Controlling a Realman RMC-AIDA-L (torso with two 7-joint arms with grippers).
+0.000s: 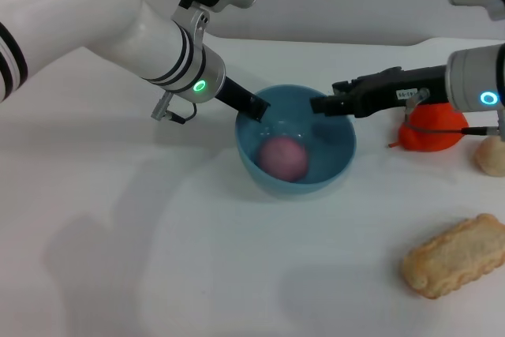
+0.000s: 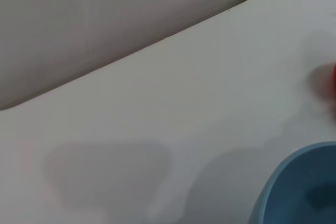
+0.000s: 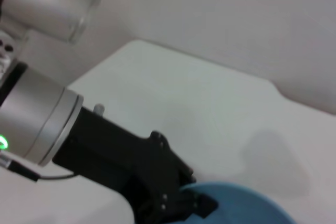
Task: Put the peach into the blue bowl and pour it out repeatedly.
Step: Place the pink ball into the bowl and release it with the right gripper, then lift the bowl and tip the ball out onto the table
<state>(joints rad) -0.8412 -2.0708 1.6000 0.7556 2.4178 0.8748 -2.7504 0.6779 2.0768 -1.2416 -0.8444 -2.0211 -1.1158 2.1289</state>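
Two robot arms meet over a white table [image 1: 118, 258], seen from the robot's head. Nearest the viewer, at the right, lies a tan biscuit-shaped toy [image 1: 456, 256], well apart from the work. Further in, at the centre, stands the blue bowl [image 1: 335, 165], upright, with the peach [image 1: 283, 157] resting inside on its bottom.

Beyond the peach, the left gripper [image 1: 254, 108] reaches down onto the bowl's rim on the robot's left side. It looks clamped on the rim, though the fingertips are partly hidden. The right gripper [image 1: 325, 104] hangs at the opposite rim; whether its jaws are together or apart cannot be told.

Behind the right gripper sits a red-orange fruit [image 1: 430, 133], with a pale beige lump [image 1: 491, 155] at the far right edge.

The bowl looks like light, stiff plastic with glossy walls, so it is likely slippery; the rim, pinched wall between fingers, seems the soundest hold for tipping. The peach appears matte, light and round, so it would probably roll freely once the bowl tilts.
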